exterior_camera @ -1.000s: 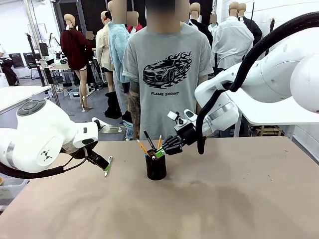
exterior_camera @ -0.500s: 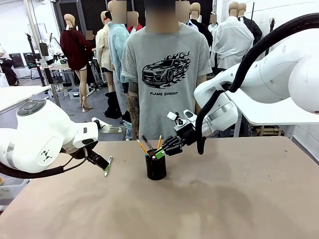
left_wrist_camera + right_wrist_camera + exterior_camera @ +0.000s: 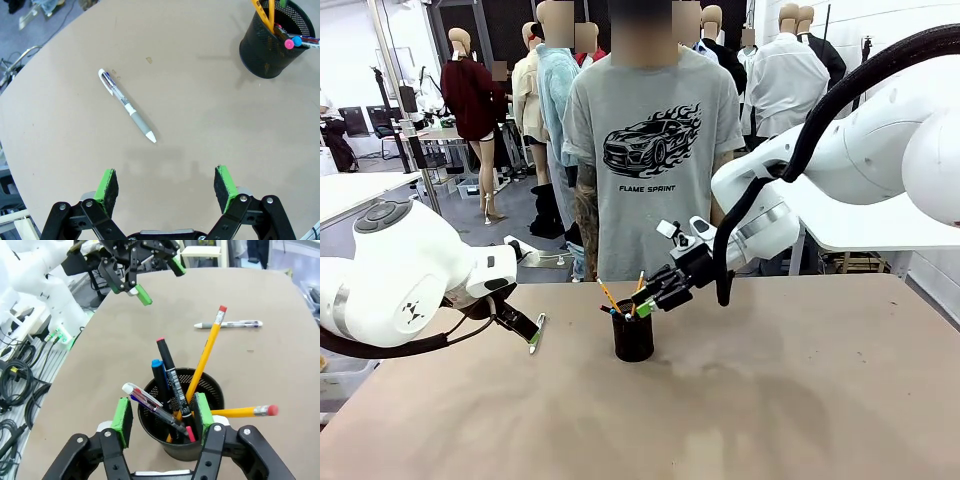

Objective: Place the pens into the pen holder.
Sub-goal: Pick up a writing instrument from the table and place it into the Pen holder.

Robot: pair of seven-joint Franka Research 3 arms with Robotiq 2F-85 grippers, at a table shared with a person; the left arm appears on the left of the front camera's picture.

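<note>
The black mesh pen holder (image 3: 633, 340) stands mid-table with several pens in it. The right wrist view shows two yellow pencils (image 3: 205, 357), a dark marker (image 3: 170, 375) with a red tip, a blue-capped pen and a clear pen (image 3: 150, 402) leaning in the holder (image 3: 172, 442). My right gripper (image 3: 161, 416) is open just above the rim, with the clear pen loose between its pads. A white pen (image 3: 127, 105) lies flat on the table. My left gripper (image 3: 167, 181) hangs open above the table, nearer than that pen, gripping nothing.
A person in a grey T-shirt (image 3: 645, 150) stands at the table's far edge, hands off the table. The brown tabletop (image 3: 800, 400) is bare on the right and in front. In the right wrist view my left gripper (image 3: 150, 275) hangs beyond the holder.
My right gripper has opened, and the dark pen that stuck up high from the holder has dropped lower into it. The left arm has not moved.
</note>
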